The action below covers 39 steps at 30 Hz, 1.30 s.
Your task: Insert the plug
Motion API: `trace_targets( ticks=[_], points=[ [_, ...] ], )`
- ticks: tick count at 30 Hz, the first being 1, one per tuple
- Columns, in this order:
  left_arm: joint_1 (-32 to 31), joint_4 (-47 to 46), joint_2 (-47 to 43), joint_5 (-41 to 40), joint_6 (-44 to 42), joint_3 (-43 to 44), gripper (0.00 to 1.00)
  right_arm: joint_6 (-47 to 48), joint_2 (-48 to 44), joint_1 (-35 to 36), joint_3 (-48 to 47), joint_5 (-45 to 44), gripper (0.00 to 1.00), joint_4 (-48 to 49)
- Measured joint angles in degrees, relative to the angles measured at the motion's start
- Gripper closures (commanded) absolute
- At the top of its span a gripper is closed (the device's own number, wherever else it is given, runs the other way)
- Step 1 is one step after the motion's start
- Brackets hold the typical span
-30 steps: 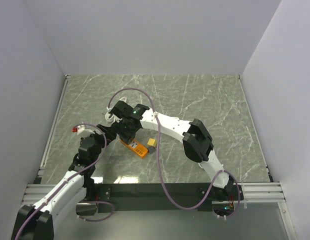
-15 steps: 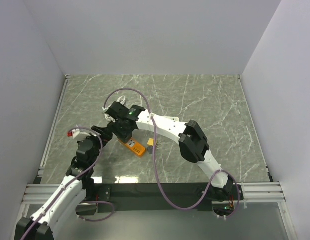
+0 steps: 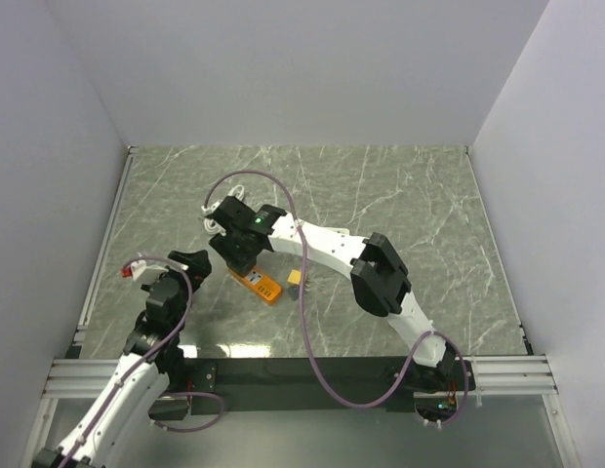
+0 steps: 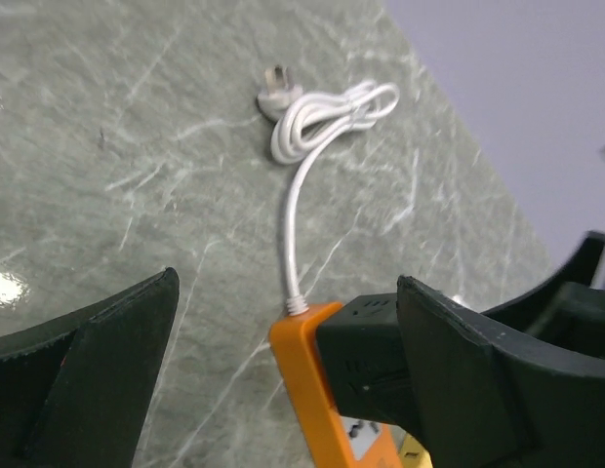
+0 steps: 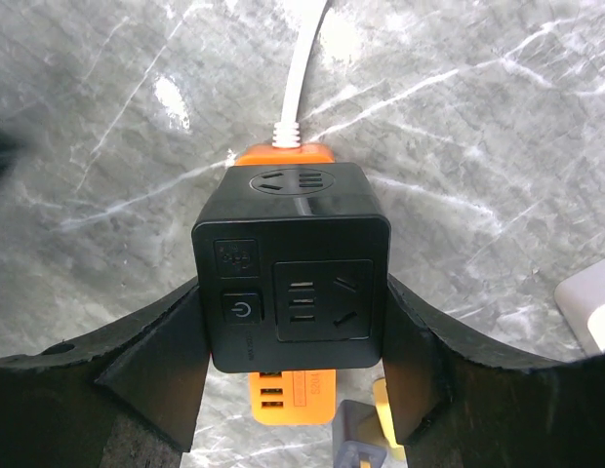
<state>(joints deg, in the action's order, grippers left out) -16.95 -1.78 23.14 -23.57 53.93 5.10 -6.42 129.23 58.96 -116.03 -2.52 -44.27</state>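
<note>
While the black cube plug [image 5: 291,268] sits right on top of the orange power strip [image 5: 288,398], at the end where the strip's white cord [image 5: 301,68] comes out, I honestly can't tell if its pins are all the way in. Its top face shows a socket, a power button and a smaller outlet. The right gripper [image 5: 291,341] has it clamped, one finger pressed flat on each side of the cube.

A little grey-and-yellow piece [image 5: 366,439] lies just beside the strip's other end. From the left wrist cam, the cord runs away from the strip to a loose coil [image 4: 332,107] with a white wall plug [image 4: 277,98] at its end, lying flat on the marble bench [image 3: 400,195].

The left gripper [image 4: 288,312] is spread wide with nothing in it, hanging near the strip's cord end, not touching.
</note>
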Motion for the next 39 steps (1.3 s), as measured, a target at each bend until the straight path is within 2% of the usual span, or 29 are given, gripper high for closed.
trace_targets(
  ticks=[5, 12, 19, 29, 39],
  points=[
    [0.00, 5.29, -7.17, -3.41, 0.66, 1.70, 0.01, 0.31, 1.09, -0.46, -1.62, 0.55, 1.00, 0.17],
    [0.00, 8.72, -7.61, -5.38, 0.79, 3.93, 0.01, 0.85, 3.52, -0.85, -5.35, 0.79, 1.00, -0.22],
    [0.00, 8.24, -7.85, -4.22, -0.11, 3.96, 0.01, 0.94, 4.79, -1.03, -7.04, 0.48, 1.00, -0.07],
    [0.00, -1.99, -3.65, 3.08, -4.22, 1.40, 0.05, -2.54, -4.28, -4.90, 10.21, 2.01, 1.00, 12.26],
    [-0.02, -14.88, 7.93, 9.60, -7.02, -0.26, 0.07, -4.52, -10.29, -8.61, 20.17, -1.07, 1.00, 17.29]
  ],
)
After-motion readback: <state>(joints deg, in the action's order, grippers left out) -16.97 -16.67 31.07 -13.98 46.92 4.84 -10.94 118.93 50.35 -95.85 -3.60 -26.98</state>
